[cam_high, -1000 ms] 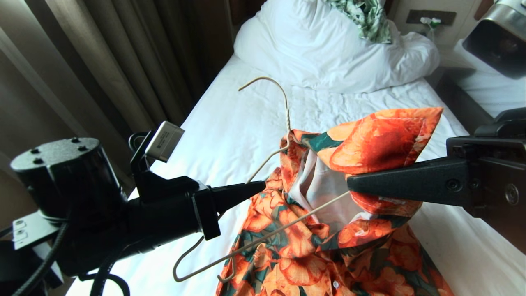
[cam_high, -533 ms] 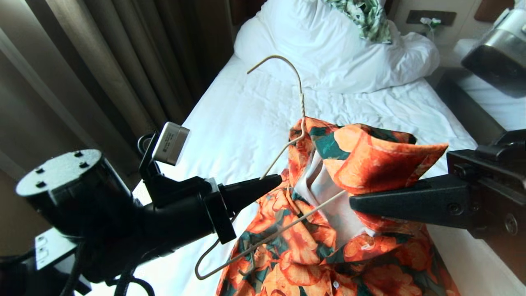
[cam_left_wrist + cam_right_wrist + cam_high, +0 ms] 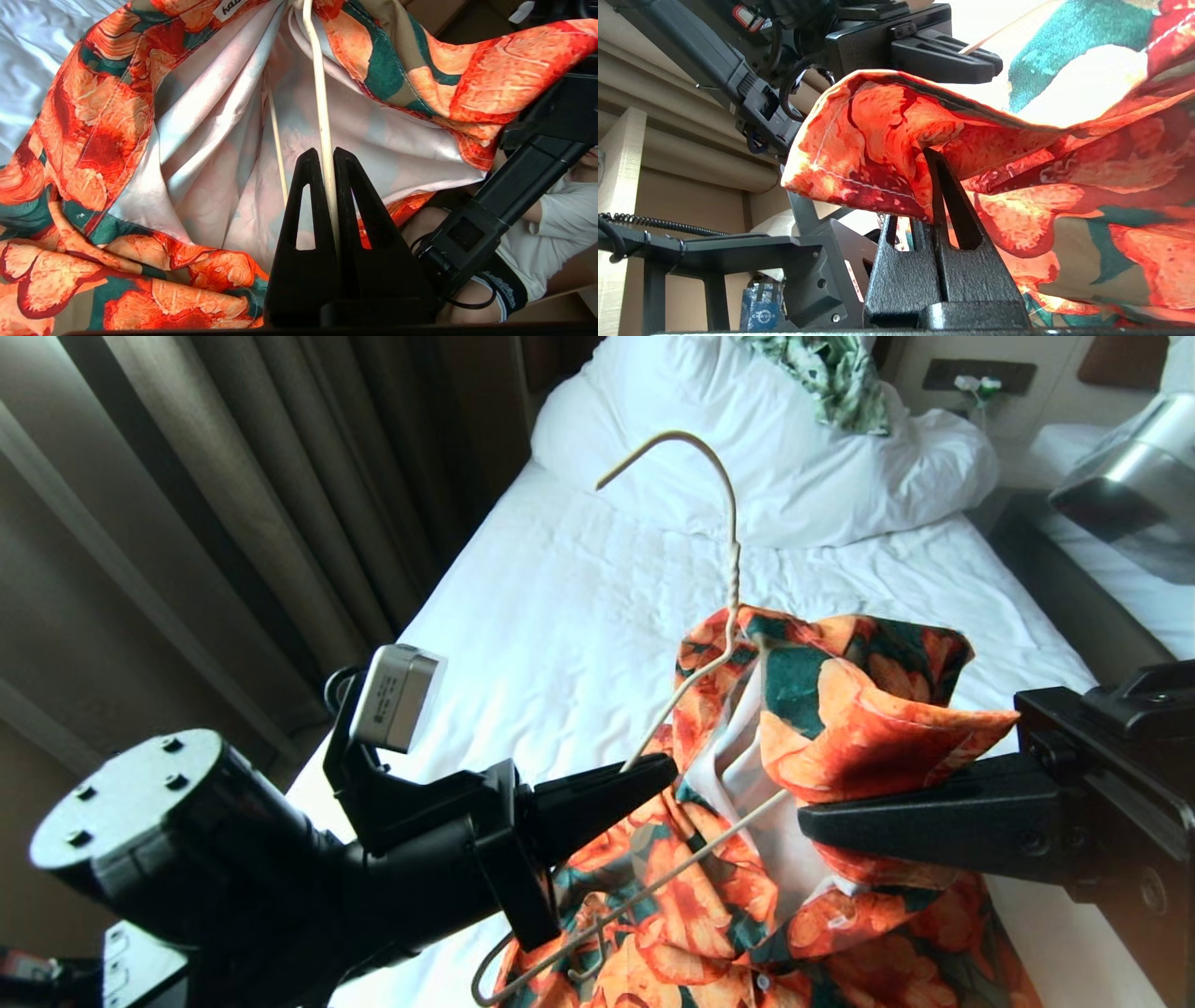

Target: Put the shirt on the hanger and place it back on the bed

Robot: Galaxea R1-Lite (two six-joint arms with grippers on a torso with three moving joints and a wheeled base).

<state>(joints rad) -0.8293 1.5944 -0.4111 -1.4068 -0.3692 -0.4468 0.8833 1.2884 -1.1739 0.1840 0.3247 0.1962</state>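
The orange-flowered shirt [image 3: 840, 737] hangs bunched above the bed [image 3: 579, 616], its pale lining [image 3: 224, 140] facing me. The cream wire hanger [image 3: 728, 579] stands with its hook up; one arm runs inside the collar, the other shoulder end sticks out bare at lower left. My left gripper [image 3: 667, 773] is shut on the hanger's wire [image 3: 322, 116] beside the collar. My right gripper [image 3: 808, 819] is shut on the shirt's front edge [image 3: 878, 154], holding it up from the right.
A bulky white pillow [image 3: 747, 448] lies at the head of the bed with a green-and-white leaf-print cloth [image 3: 831, 373] on it. Brown curtains [image 3: 233, 504] hang at left. A second white bed [image 3: 1120, 560] shows at right.
My left gripper has carried the hanger to the right. The hook now stands taller against the pillow, and the collar flap has folded down over the right gripper.
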